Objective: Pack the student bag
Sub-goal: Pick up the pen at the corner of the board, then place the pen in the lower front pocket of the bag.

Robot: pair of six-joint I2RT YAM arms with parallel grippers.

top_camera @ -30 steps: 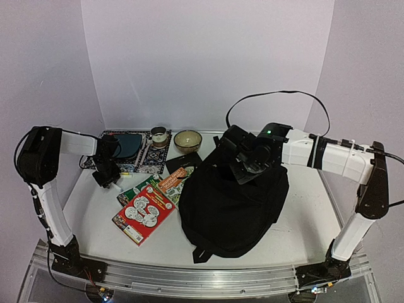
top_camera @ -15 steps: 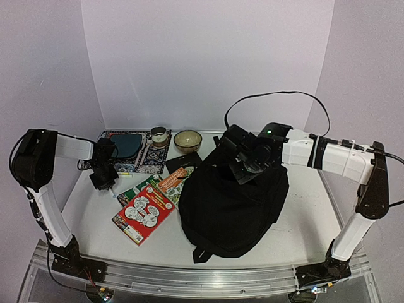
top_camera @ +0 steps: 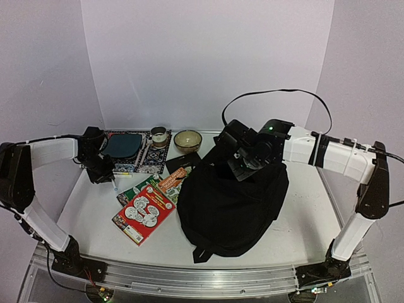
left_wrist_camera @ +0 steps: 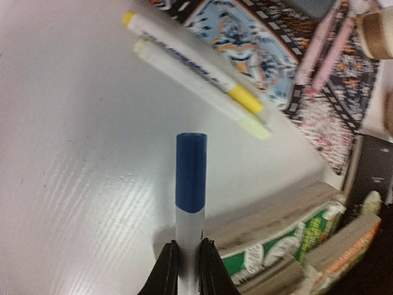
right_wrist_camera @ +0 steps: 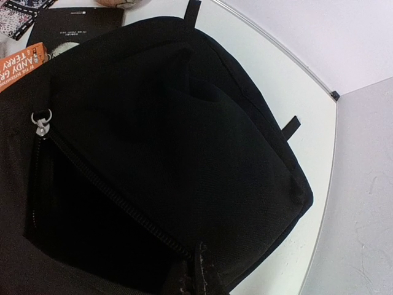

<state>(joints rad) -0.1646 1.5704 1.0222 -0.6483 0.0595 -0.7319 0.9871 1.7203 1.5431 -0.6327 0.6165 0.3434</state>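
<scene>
The student bag (top_camera: 230, 202) is a large black backpack lying right of centre; in the right wrist view (right_wrist_camera: 202, 141) its zip is open, with a metal puller (right_wrist_camera: 41, 126) at the left. My right gripper (top_camera: 243, 165) is over the bag's far top edge and is shut on the fabric beside the zip (right_wrist_camera: 199, 276). My left gripper (top_camera: 106, 175) is at the far left, shut (left_wrist_camera: 187, 252) on a white marker with a blue cap (left_wrist_camera: 191, 172), held above the table.
Two yellow-capped markers (left_wrist_camera: 190, 67) lie by a patterned mat (top_camera: 148, 158). A red book (top_camera: 142, 213), a green book (top_camera: 142, 187) and an orange book (top_camera: 173, 180) lie left of the bag. A black notebook (top_camera: 183, 161), a bowl (top_camera: 187, 141) and a cup (top_camera: 159, 136) stand behind.
My left arm has swung out to the left and its gripper has moved back and up with the marker. My right gripper has shifted slightly left on the bag's edge.
</scene>
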